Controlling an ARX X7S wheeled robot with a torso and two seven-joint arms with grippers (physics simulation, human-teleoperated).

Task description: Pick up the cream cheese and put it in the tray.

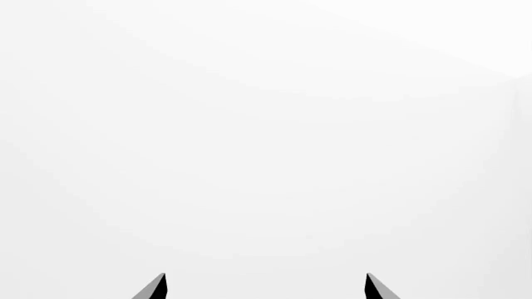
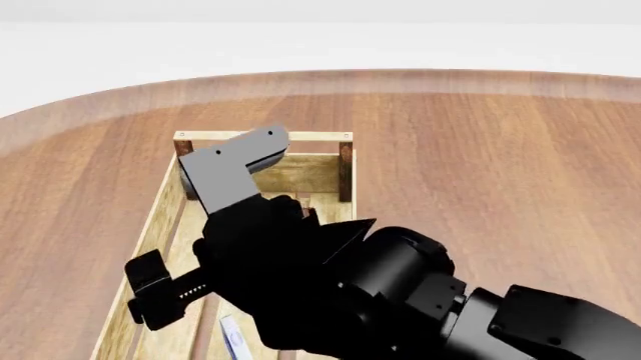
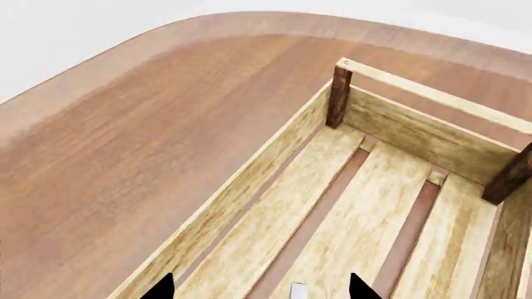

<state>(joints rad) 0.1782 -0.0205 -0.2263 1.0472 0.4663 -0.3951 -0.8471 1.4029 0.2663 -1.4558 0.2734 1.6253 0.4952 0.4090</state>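
The tray (image 2: 161, 217) of pale slatted wood with dark corner posts stands on the round wooden table. My right arm (image 2: 401, 285) reaches over it and hides much of its inside. The cream cheese (image 2: 233, 341) shows as a white and pale blue sliver on the tray floor under the arm. In the right wrist view a small white corner of the cream cheese (image 3: 297, 290) lies on a slat of the tray (image 3: 415, 131). My right gripper (image 3: 261, 289) is open above it and apart from it. My left gripper (image 1: 266, 286) is open, with only blank white in front of it.
The wooden table (image 2: 501, 165) spreads to the right of and beyond the tray, its curved far edge against white ground. A grey bracket (image 2: 236, 169) on my right wrist stands above the tray's far end.
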